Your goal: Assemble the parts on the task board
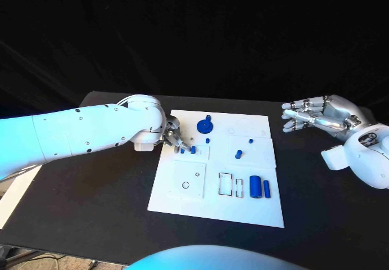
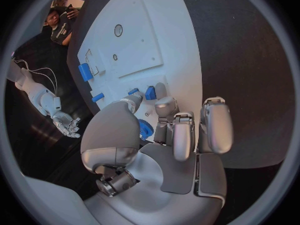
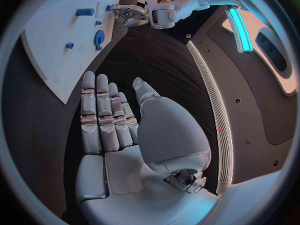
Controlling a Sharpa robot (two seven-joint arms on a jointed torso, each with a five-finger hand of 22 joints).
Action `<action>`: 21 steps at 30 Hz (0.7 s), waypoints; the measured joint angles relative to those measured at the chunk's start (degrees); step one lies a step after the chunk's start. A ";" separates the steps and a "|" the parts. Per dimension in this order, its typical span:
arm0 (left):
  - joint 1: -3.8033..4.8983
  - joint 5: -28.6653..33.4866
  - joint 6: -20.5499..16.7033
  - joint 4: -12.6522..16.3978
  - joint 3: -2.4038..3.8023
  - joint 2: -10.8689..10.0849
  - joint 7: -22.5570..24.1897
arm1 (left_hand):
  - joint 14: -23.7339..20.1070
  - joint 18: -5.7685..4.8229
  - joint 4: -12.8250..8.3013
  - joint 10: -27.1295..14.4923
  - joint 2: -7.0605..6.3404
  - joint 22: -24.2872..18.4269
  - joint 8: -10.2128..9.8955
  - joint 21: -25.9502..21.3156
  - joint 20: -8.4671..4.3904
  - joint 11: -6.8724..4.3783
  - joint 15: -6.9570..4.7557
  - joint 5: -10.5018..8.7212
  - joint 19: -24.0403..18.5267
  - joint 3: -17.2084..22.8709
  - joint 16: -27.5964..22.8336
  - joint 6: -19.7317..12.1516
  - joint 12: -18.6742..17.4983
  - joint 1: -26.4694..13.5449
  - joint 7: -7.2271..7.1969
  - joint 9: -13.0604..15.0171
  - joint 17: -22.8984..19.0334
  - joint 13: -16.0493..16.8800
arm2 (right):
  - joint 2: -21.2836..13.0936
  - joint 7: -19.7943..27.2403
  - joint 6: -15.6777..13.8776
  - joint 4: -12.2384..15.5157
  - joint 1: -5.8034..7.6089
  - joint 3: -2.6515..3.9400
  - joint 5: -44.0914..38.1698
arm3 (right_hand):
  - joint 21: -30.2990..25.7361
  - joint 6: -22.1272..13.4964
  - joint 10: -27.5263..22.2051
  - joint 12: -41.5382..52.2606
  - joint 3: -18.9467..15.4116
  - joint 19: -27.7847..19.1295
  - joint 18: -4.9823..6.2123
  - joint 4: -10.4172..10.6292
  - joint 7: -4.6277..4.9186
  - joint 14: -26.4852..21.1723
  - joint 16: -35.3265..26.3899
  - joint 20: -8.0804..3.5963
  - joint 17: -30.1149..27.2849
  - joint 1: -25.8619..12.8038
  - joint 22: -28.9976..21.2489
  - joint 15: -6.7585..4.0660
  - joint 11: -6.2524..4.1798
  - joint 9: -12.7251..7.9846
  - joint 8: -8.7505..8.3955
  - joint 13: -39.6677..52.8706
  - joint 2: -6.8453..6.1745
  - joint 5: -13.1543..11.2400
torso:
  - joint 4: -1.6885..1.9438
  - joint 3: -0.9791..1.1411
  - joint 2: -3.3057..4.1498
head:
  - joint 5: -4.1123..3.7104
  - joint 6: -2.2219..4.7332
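1. Nearest the head camera lies the white rectangular task board [image 1: 212, 211] on the black worktop [image 1: 89, 208], its near edge at 6 o'clock.
2. Two long blue cylinders [image 1: 255, 186] lie side by side toward 4 o'clock on the board, just beside two narrow outlined slots [image 1: 225, 184].
3. One square outlined recess with a small ring [image 1: 187, 184] sits at about 8 o'clock on the board.
4. Round blue disc part with a knob [image 1: 204, 125] stands near the board's far edge, at about 11 o'clock.
5. Small blue pegs [image 1: 238, 153] stand around the board's middle; two more short blue pieces [image 1: 193, 149] stand at the board's left edge, at 9 o'clock.
6. Left robot hand [image 1: 173, 140] is at the board's left edge, fingers curled downward just beside those short blue pieces. From the left wrist camera its fingertips [image 2: 164, 106] are close to one blue piece [image 2: 150, 92]; I cannot tell whether it is held.
7. Right robot hand [image 1: 312, 117] hovers over the dark worktop off the board's right side, at 2 o'clock, well apart from the parts. Its fingers [image 3: 100, 112] are extended and it holds nothing.
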 measured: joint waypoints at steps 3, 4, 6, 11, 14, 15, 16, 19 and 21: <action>-0.04 -0.03 -0.37 0.07 0.00 -0.28 0.00 | 0.00 -0.19 0.04 0.63 0.59 0.00 0.01 0.60 -0.19 -0.03 0.00 0.00 0.19 -0.75 0.00 0.19 0.65 0.33 -0.19 -0.05 0.00 0.64 | 0.02 0.00 0.04 -0.07 -0.01 0.00 0.02 | 0.00 -0.20 0.00 0.00 0.00 0.00 0.00 0.00 0.20 0.00 -0.10 0.00 0.00 0.00 0.00 0.00 0.00 0.00 0.00 -0.08 0.00 0.00 | 0.01 0.00 -0.01 | 0.00 0.00; -0.05 -0.05 -0.52 0.10 0.00 -0.39 0.00 | 0.00 -0.85 -0.01 0.64 0.68 0.00 0.14 0.60 -0.19 -0.03 0.00 0.00 0.19 -0.92 0.00 0.19 0.65 0.23 -0.20 -0.05 0.02 0.73 | 0.04 0.00 0.06 -0.09 -0.01 0.00 0.03 | 0.00 -0.20 0.00 0.00 0.00 0.00 0.00 0.00 0.20 0.00 -0.10 0.00 0.00 0.00 0.00 0.00 0.00 0.00 0.00 -0.08 0.00 0.00 | 0.01 0.00 -0.01 | 0.00 0.02; -0.10 -0.08 -1.00 0.19 -0.03 -0.69 0.00 | 0.00 -0.88 0.03 0.84 0.68 0.00 0.29 0.84 -0.19 -0.22 0.00 0.00 0.19 -0.96 0.00 0.39 0.94 0.23 -0.41 -0.07 0.05 0.96 | 0.06 0.00 0.10 -0.14 -0.03 0.00 0.04 | 0.00 -0.20 0.00 0.00 0.00 0.00 0.00 0.00 0.20 0.00 -0.10 0.00 0.00 0.00 0.00 0.00 0.00 0.00 0.00 -0.08 0.00 0.00 | 0.02 0.00 -0.01 | 0.00 0.07; -0.17 0.59 -3.79 0.47 -0.06 -1.36 1.30 | 0.00 -0.88 -0.01 0.79 1.28 0.00 0.29 0.18 -0.19 -0.17 0.00 0.35 0.19 -2.22 0.00 0.37 0.31 0.83 -0.40 -0.44 0.04 0.08 | 0.11 0.00 0.17 -0.24 -0.07 0.00 0.07 | 0.00 -0.20 0.00 0.00 0.00 0.00 0.00 0.00 0.20 0.00 -0.10 0.00 -0.05 0.00 -0.05 0.00 0.00 0.00 0.00 -0.08 0.00 0.00 | 0.04 0.01 0.00 | 0.03 0.22; -0.17 1.96 -6.86 0.48 -0.06 -1.74 3.22 | 0.00 -0.88 0.10 0.52 1.28 0.00 0.29 0.00 -0.19 0.09 0.00 0.35 0.19 -3.14 0.00 0.16 0.08 0.83 -0.19 -0.54 0.04 -0.23 | 0.16 0.00 0.21 -0.33 -0.11 0.00 0.09 | 0.00 -0.20 0.00 0.00 0.00 0.00 0.00 0.00 0.20 0.00 -0.10 0.00 -0.05 0.00 -0.05 0.00 0.00 0.01 0.00 -0.08 0.00 0.00 | 0.02 0.02 -0.01 | 0.04 0.32; -0.17 2.42 -7.78 0.48 -0.06 -1.83 3.88 | 0.00 -0.87 0.04 0.52 1.28 0.00 0.29 -0.14 -0.19 0.09 0.00 0.35 0.19 -3.52 0.00 0.16 -0.11 0.83 -0.19 -0.59 0.04 -0.30 | 0.18 0.00 0.22 -0.35 -0.12 0.00 0.09 | 0.00 -0.20 0.00 0.00 0.00 0.00 0.00 0.00 0.20 0.00 -0.10 0.00 -0.05 0.00 -0.05 0.00 0.00 0.01 0.00 -0.08 0.00 0.00 | 0.01 0.02 -0.01 | 0.04 0.35; -0.17 3.05 -8.97 0.49 -0.05 -1.93 4.75 | 0.00 -0.88 0.05 0.48 1.28 0.00 0.29 -0.33 -0.19 0.05 0.00 0.35 0.19 -3.85 0.00 0.16 -0.26 0.83 -0.19 -0.64 0.04 -0.40 | 0.19 0.00 0.24 -0.38 -0.14 0.00 0.10 | 0.00 -0.20 0.00 0.00 0.00 0.00 0.00 0.00 0.20 0.00 -0.10 0.00 -0.05 0.00 -0.05 0.00 0.00 0.01 0.00 -0.07 0.00 0.00 | 0.01 0.02 -0.02 | 0.04 0.37; -0.16 4.55 -11.14 0.51 -0.04 -2.14 6.51 | 0.00 -0.87 0.04 0.10 1.28 0.00 0.29 -0.57 -0.19 0.08 0.00 0.65 0.19 -4.26 0.00 0.16 -0.35 0.83 -0.19 -0.70 0.04 -0.60 | 0.20 0.00 0.28 -0.45 -0.19 0.00 0.11 | 0.00 -0.20 0.00 0.00 0.00 0.00 0.00 0.00 0.20 0.00 -0.10 0.00 -0.05 0.00 -0.05 0.00 0.00 0.01 0.00 -0.07 0.00 0.00 | -0.01 0.02 -0.02 | -0.02 0.49; -0.16 5.34 -12.10 0.51 -0.04 -2.28 7.32 | 0.00 -0.88 0.12 0.10 1.28 0.00 0.29 -0.57 -0.19 0.08 0.00 0.65 0.19 -4.53 0.00 0.16 -0.52 0.83 -0.19 -0.72 0.04 -0.67 | 0.21 -0.01 0.30 -0.48 -0.22 0.00 0.12 | 0.00 -0.20 0.00 0.00 0.00 0.00 0.00 0.00 0.20 0.00 -0.10 0.00 -0.05 0.00 -0.05 0.00 0.00 0.01 0.00 -0.07 0.00 0.00 | -0.01 0.02 -0.02 | -0.05 0.53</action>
